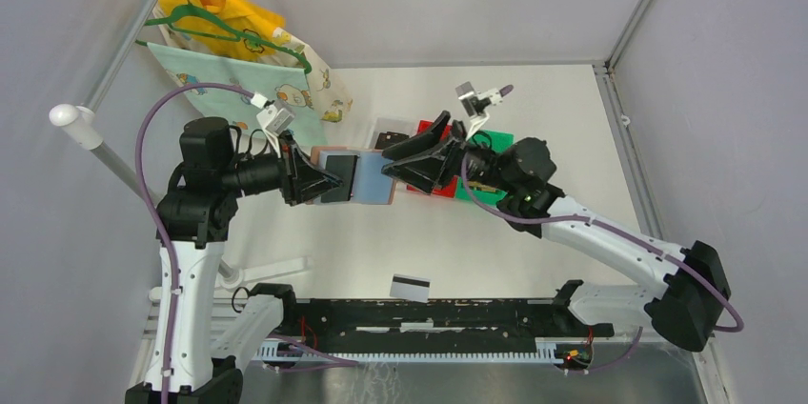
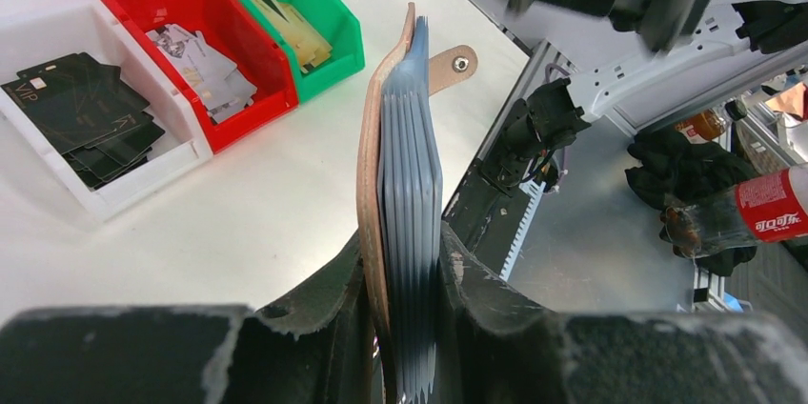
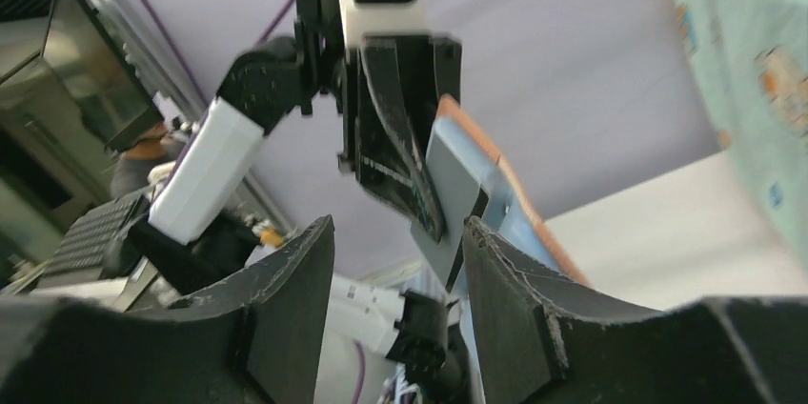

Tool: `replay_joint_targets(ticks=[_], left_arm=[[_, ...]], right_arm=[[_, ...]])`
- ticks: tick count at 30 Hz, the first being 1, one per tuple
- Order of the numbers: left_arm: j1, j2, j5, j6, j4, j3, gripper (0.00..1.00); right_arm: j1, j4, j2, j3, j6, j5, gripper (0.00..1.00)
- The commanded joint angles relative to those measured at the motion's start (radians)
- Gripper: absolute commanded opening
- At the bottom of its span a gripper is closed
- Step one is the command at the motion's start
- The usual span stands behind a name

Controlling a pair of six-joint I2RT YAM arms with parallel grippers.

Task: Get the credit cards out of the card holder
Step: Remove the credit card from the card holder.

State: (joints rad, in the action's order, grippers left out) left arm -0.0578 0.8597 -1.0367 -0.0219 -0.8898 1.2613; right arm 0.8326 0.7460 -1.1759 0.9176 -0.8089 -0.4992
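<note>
A small reddish-brown leather-like card holder [image 2: 368, 166] is up off the white table [image 1: 381, 232], near the middle of the overhead view. It is pinched at one end between the fingers of the left hand [image 2: 405, 256]. In that view its long axis runs left to right, and its free end points at the right hand [image 3: 398, 232].

In the left wrist view the holder stands on edge and reaches from the bottom centre toward the top. Its stack of light blue clear pockets [image 2: 414, 185] faces right, and its snap tab [image 2: 455, 66] sticks out to the upper right. Only the pocket edges show, so what they hold cannot be made out.

The right hand's fingers stand spread apart with nothing pinched between them. In the blurred right wrist view a lower corner of the holder comes close to the right-side finger. Whether they touch cannot be told.

One thin white plastic card with a black stripe [image 1: 410, 287] lies flat on the table at lower centre of the overhead view, well apart from both hands.

At upper left of the left wrist view are three bins:
- a white plastic bin [image 2: 143, 180] with black cards
- a red plastic bin [image 2: 238, 123] with pale cards
- a green plastic bin [image 2: 333, 56] with yellowish cards

In the overhead view the right arm hides much of these bins.
</note>
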Motion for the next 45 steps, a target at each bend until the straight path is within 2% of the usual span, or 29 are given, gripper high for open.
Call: replay_joint_targets(ticks=[1,15,28,39,43,45], left_arm=[[0.0,-0.002,-0.027,0.036,0.019,0.05,0.04],[0.0,-0.003,-0.23,0.025,0.011,0.07,0.04],[0.001,-0.001,-0.28,0.012,0.008,0.056,0.06],[0.0,0.003,-0.309,0.015,-0.018,0.047,0.11],[0.001,0.004,-0.335,0.035,-0.039,0.056,0.11],[0.001,0.001,-0.357,0.057,-0.052,0.067,0.11]], right_arm=[[0.046,0.023,-0.06,0.048,-0.03,-0.13,0.56],[0.077,0.037,-0.152,0.065,-0.054,-0.171,0.49],[0.12,0.104,-0.207,0.112,-0.076,-0.155,0.47],[0.139,0.163,-0.24,0.101,-0.118,-0.11,0.34],[0.14,0.156,-0.233,0.087,-0.111,-0.086,0.34],[0.14,0.088,-0.221,0.092,-0.065,-0.051,0.38]])
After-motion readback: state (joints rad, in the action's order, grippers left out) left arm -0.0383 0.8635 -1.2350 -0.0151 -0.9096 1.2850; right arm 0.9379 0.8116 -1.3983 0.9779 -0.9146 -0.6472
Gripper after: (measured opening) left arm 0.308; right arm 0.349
